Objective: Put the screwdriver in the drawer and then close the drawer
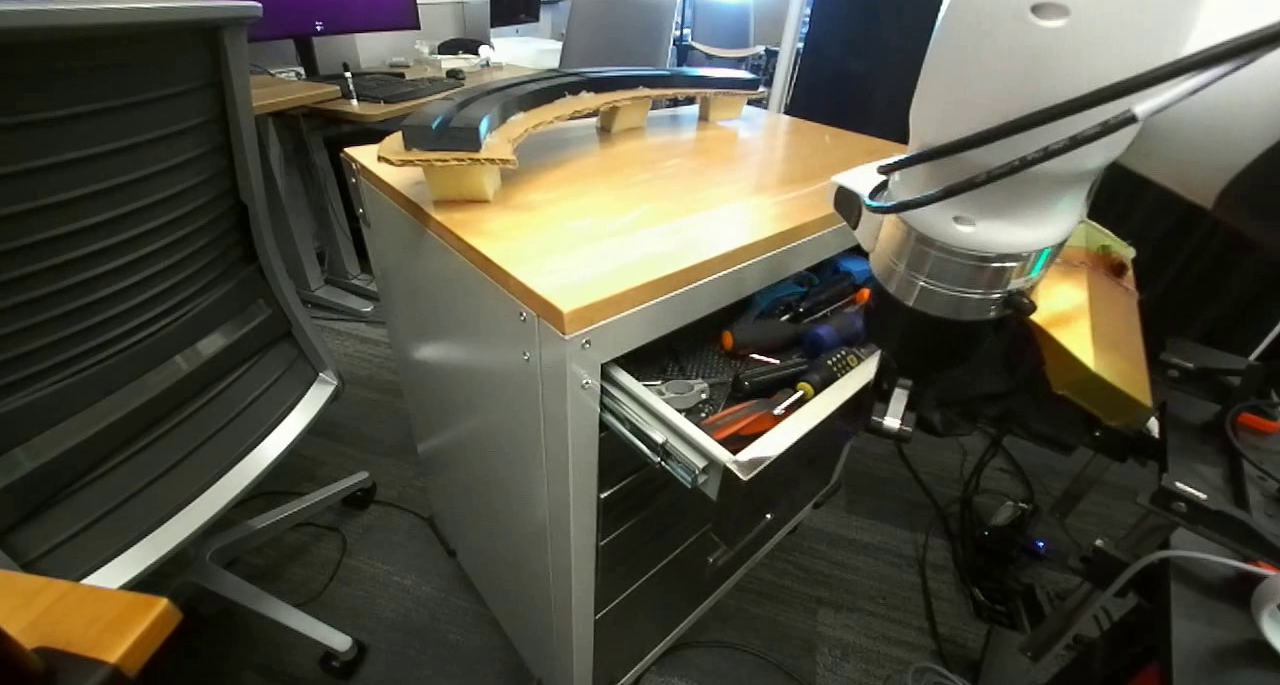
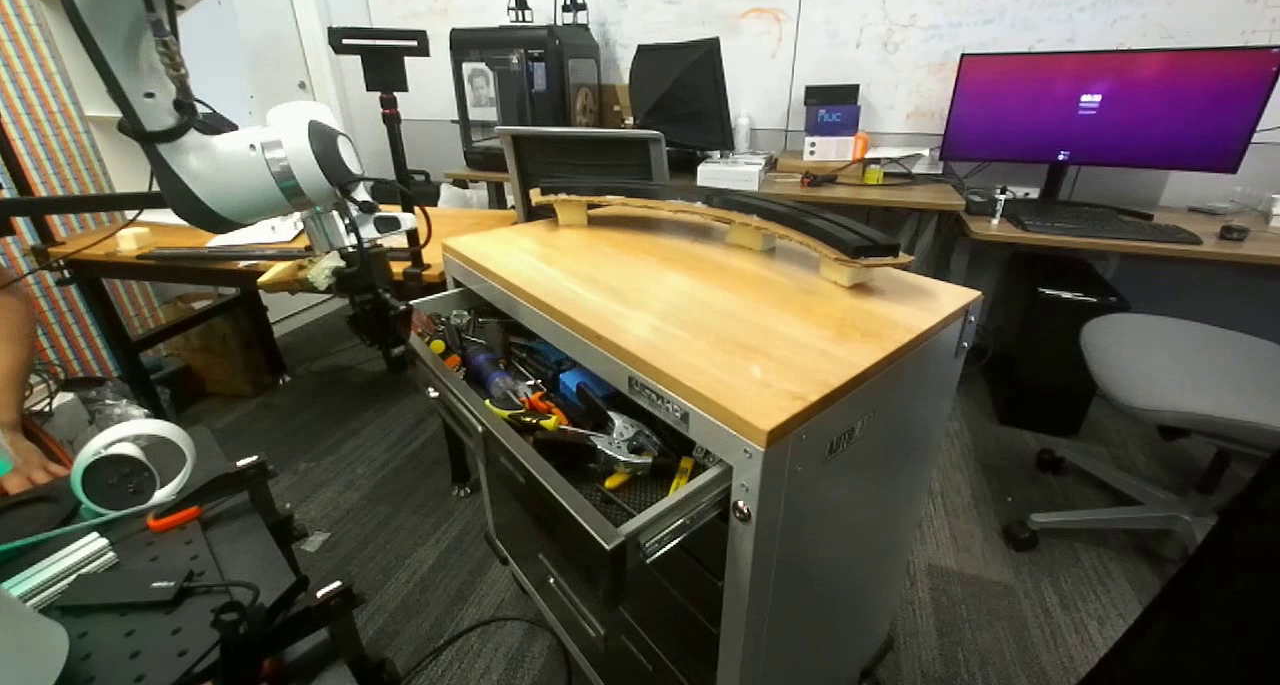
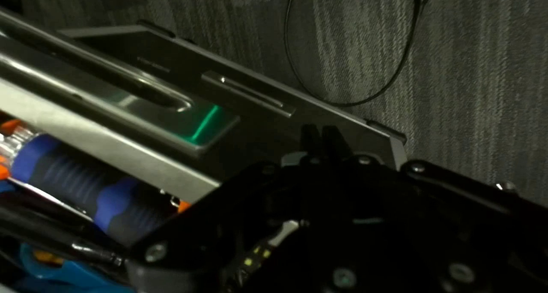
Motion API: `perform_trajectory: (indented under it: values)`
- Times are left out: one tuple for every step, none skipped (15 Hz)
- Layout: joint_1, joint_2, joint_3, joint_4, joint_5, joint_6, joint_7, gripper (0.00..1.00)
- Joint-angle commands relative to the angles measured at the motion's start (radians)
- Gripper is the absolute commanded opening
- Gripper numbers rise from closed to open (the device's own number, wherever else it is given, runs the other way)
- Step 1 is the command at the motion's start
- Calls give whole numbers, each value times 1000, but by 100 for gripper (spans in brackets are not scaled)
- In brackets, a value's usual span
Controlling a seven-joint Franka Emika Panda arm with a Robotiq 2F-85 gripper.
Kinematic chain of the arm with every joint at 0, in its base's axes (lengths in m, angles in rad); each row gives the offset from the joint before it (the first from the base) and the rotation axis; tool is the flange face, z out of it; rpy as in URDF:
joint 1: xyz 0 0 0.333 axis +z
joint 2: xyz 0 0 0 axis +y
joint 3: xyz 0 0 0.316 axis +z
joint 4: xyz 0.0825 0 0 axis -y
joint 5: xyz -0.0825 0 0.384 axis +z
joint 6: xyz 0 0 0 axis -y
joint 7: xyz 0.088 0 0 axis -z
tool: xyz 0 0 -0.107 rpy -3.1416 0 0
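Note:
The wide shallow drawer stands pulled out under the worktop, with pale sides [image 1: 815, 405] and a dark front [image 2: 520, 475]. Its pale rim [image 3: 141, 154] and silver handle [image 3: 128, 77] show in the wrist view. It holds many tools; I cannot single out the small dark screwdriver among them. My gripper [image 3: 321, 132] has its two dark fingertips close together, with nothing visible between them. In an exterior view the gripper [image 2: 385, 340] hangs at the drawer's far front corner. Its tips appear just outside the front rim; whether they touch the drawer is hidden.
A wooden worktop [image 1: 640, 225] above the drawer carries a curved black piece [image 1: 590, 85] on cardboard and foam blocks. Smaller dark-fronted drawers [image 2: 570, 595] lie below. An office chair [image 1: 130, 265] stands beside the cabinet. A black rig [image 2: 180, 555] stands in front, with cables on the floor.

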Motion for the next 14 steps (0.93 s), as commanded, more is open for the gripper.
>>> perform_trajectory:
  values:
    - [64,113,-62,168,-216,-29,145,12]
    - [69,136,-61,201,-260,-45,180,12]
    - [73,163,-61,242,-300,-67,211,11]
    - [70,183,-57,272,-333,-82,235,10]
    - [69,208,-51,308,-363,-102,258,11]
    - [69,232,-46,342,-391,-121,273,11]
    - [68,254,-42,374,-415,-141,285,11]
    - [67,273,-37,402,-436,-158,296,11]
    - [64,289,-33,425,-453,-171,308,10]
    - [63,299,-29,442,-469,-184,318,11]
    - [58,303,-22,451,-477,-194,323,10]
    - [52,300,-18,453,-483,-204,330,12]
    - [41,287,-12,442,-480,-212,333,11]
    - [32,265,-10,423,-475,-221,337,12]
